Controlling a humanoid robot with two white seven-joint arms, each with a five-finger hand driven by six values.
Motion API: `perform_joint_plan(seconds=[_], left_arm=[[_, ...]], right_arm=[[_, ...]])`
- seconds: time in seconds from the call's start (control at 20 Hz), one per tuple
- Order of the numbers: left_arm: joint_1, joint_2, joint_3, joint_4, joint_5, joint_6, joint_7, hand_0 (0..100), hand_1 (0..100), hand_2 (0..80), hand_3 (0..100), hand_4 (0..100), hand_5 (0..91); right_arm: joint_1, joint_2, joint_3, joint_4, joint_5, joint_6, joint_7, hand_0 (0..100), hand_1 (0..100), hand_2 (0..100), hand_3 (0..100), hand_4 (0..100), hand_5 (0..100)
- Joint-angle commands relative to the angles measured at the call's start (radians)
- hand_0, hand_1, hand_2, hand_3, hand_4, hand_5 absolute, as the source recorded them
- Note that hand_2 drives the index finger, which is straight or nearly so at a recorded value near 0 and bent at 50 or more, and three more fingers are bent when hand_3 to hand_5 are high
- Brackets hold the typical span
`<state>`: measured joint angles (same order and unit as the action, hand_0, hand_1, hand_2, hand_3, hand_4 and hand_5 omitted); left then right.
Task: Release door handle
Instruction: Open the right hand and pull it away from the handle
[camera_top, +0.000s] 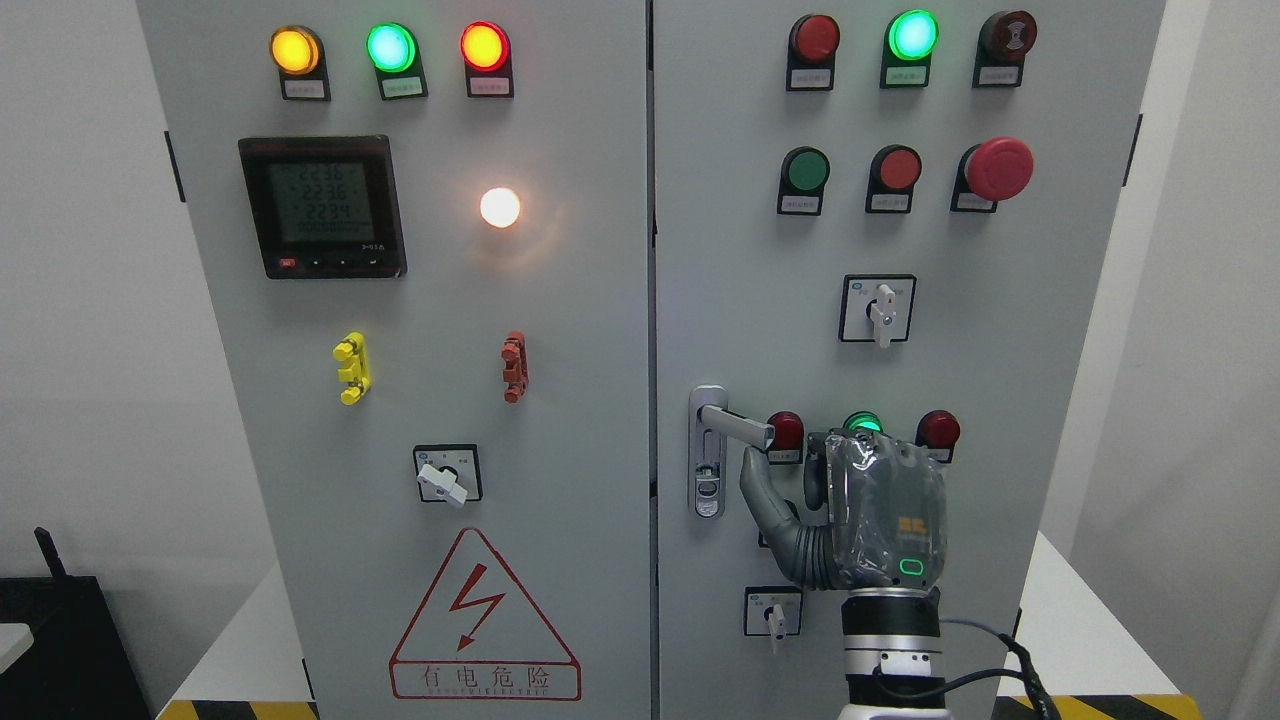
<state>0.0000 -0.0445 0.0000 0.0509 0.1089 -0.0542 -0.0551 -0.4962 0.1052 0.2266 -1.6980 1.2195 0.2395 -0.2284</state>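
The silver door handle sits on the right cabinet door, near its left edge, with its lever swung out to the right from its lock plate. My right hand is just right of and below the lever, its back toward the camera. The thumb points up, its tip at the underside of the lever's end. One dark finger shows beside the palm; the others are hidden behind it. Nothing is clasped in the hand. The left arm is out of view.
The right door carries push buttons, lamps and rotary switches, and a red emergency button. A small switch sits left of my wrist. The left door has a meter, lamps and a warning triangle.
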Motion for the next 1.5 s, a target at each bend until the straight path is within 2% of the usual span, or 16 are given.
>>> perform_joint_plan(seconds=[0.0,0.4,0.6,0.7,0.8,0.9,1.0,1.05,1.1,1.15,1.2,1.25,1.3,1.35,1.4,1.45], left_arm=[[-0.026,0.000,0.017,0.000,0.000,0.001,0.000,12,39,0.0,0,0,0.0],[-0.026,0.000,0.017,0.000,0.000,0.001,0.000,12,39,0.0,0,0,0.0],[-0.026,0.000,0.017,0.000,0.000,0.001,0.000,12,39,0.0,0,0,0.0],[-0.026,0.000,0.017,0.000,0.000,0.001,0.000,12,39,0.0,0,0,0.0],[-0.026,0.000,0.017,0.000,0.000,0.001,0.000,12,39,0.0,0,0,0.0],[-0.026,0.000,0.017,0.000,0.000,0.001,0.000,12,39,0.0,0,0,0.0],[-0.026,0.000,0.017,0.000,0.000,0.001,0.000,12,39,0.0,0,0,0.0],[-0.026,0.000,0.017,0.001,0.000,0.001,0.000,12,39,0.0,0,0,0.0],[-0.026,0.000,0.017,0.000,0.000,0.001,0.000,12,39,0.0,0,0,0.0],[-0.026,0.000,0.017,0.000,0.000,0.001,0.000,12,39,0.0,0,0,0.0],[-0.026,0.000,0.017,0.000,0.000,0.001,0.000,12,39,0.0,0,0,0.0],[-0.026,0.000,0.017,0.000,0.000,0.001,0.000,12,39,0.0,0,0,0.0],[-0.026,0.000,0.017,0.000,0.000,0.001,0.000,12,39,0.0,0,0,0.0],[-0.026,0.000,0.017,0.000,0.000,0.001,0.000,12,39,0.0,0,0,0.0],[-0.026,0.000,0.017,0.001,0.000,0.001,0.000,12,39,0.0,0,0,0.0],[-0.026,0.000,0.017,0.000,0.000,0.001,0.000,12,39,0.0,0,0,0.0]], right_arm=[[0.005,-0.001,0.005,-0.005,0.000,-0.002,-0.009,42,19,100,100,89,94],[0.024,-0.002,0.008,-0.038,-0.005,-0.005,-0.016,42,20,100,100,89,95],[0.073,-0.038,0.011,-0.078,-0.005,-0.031,-0.023,42,20,100,100,89,95],[0.100,-0.079,0.010,-0.103,-0.005,-0.054,-0.049,42,20,100,100,89,95],[0.125,-0.151,-0.001,-0.144,-0.006,-0.090,-0.069,42,20,100,100,89,95],[0.140,-0.237,-0.016,-0.181,-0.034,-0.123,-0.081,43,20,100,100,90,96],[0.157,-0.303,-0.059,-0.210,-0.102,-0.152,-0.101,44,20,97,100,90,97],[0.163,-0.344,-0.067,-0.225,-0.121,-0.172,-0.104,44,21,90,100,87,91],[0.163,-0.385,-0.082,-0.235,-0.135,-0.189,-0.105,44,21,78,97,81,84],[0.163,-0.419,-0.098,-0.235,-0.147,-0.201,-0.103,44,21,75,96,79,82],[0.160,-0.444,-0.102,-0.233,-0.166,-0.212,-0.100,45,21,64,87,75,75],[0.157,-0.456,-0.102,-0.230,-0.187,-0.212,-0.095,46,21,52,77,64,62],[0.156,-0.456,-0.101,-0.227,-0.202,-0.207,-0.091,46,20,50,75,62,59],[0.156,-0.456,-0.099,-0.226,-0.207,-0.206,-0.086,46,20,43,67,53,47],[0.157,-0.456,-0.098,-0.227,-0.207,-0.207,-0.069,45,18,35,53,42,30],[0.159,-0.456,-0.098,-0.230,-0.207,-0.209,-0.057,45,18,32,49,38,27]])
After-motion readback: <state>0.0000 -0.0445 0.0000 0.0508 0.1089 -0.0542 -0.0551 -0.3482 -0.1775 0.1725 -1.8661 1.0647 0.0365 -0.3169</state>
